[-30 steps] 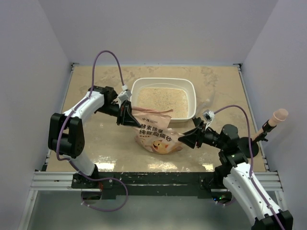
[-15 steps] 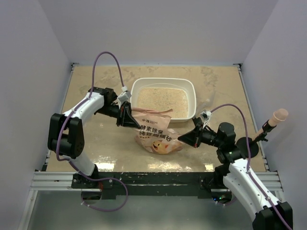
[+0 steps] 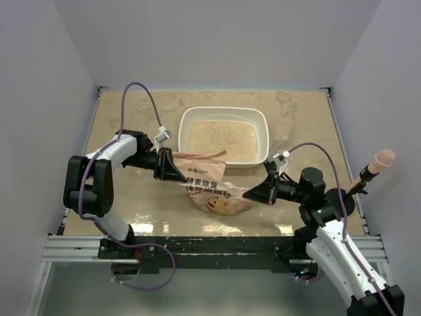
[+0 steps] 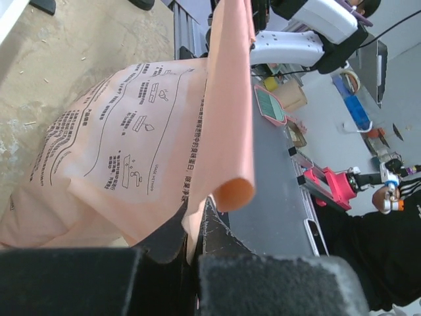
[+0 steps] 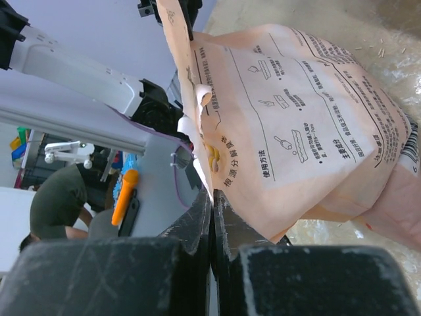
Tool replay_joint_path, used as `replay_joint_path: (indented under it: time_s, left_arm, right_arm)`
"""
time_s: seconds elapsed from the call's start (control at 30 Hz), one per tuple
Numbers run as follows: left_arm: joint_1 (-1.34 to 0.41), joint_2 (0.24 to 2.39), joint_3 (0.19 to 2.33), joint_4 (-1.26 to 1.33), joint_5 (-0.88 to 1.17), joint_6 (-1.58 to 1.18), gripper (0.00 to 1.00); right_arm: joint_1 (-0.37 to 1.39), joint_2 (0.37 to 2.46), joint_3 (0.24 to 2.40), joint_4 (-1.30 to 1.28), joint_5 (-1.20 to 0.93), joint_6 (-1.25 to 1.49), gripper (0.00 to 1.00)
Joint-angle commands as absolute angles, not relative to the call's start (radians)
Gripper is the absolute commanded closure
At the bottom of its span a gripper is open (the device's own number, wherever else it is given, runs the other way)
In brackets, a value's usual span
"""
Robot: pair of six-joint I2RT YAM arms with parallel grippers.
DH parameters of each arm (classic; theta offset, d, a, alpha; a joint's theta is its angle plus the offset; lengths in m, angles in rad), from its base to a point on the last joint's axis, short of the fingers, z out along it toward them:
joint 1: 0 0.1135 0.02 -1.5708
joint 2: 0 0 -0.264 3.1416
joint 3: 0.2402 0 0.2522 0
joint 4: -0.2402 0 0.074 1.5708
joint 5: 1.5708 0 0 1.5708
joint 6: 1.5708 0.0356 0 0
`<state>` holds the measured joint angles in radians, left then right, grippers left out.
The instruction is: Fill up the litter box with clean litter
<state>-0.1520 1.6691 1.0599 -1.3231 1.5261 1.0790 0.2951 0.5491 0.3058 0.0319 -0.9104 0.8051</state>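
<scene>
Beige table [image 3: 131, 112] with the white litter box [image 3: 265, 135] sitting back-middle, and there's a layer of clean litter [image 3: 223, 138] in it. The orange-pink bag [image 3: 212, 191] slumps on the table just in front of the box's front rim. All 2 claws are pinched onto it: left gripper [image 3: 176, 174] on the top-left flap, right gripper [image 3: 247, 193] on the right edge.

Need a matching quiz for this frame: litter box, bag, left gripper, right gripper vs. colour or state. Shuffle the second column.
1. litter box
2. bag
3. left gripper
4. right gripper

A. shut on the bag's right end
B. white, clean litter inside
C. orange-pink, printed
D. shut on the bag's left end

Pairs: 1-B, 2-C, 3-D, 4-A
</scene>
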Motion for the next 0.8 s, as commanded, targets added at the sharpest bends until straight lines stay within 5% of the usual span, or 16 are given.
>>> replay_joint_path:
  time_s: [0.0,0.77]
  left_arm:
    - [-0.061,1.614,1.061,-1.313,1.7,1.068,1.0]
    - [0.074,1.631,1.058,-1.313,1.697,1.071,1.0]
  right_arm:
    - [0.279,0.541,0.445,-0.1,-0.951,0.774,1.0]
    - [0.279,0.606,0.393,-0.051,-0.92,0.724,0.96]
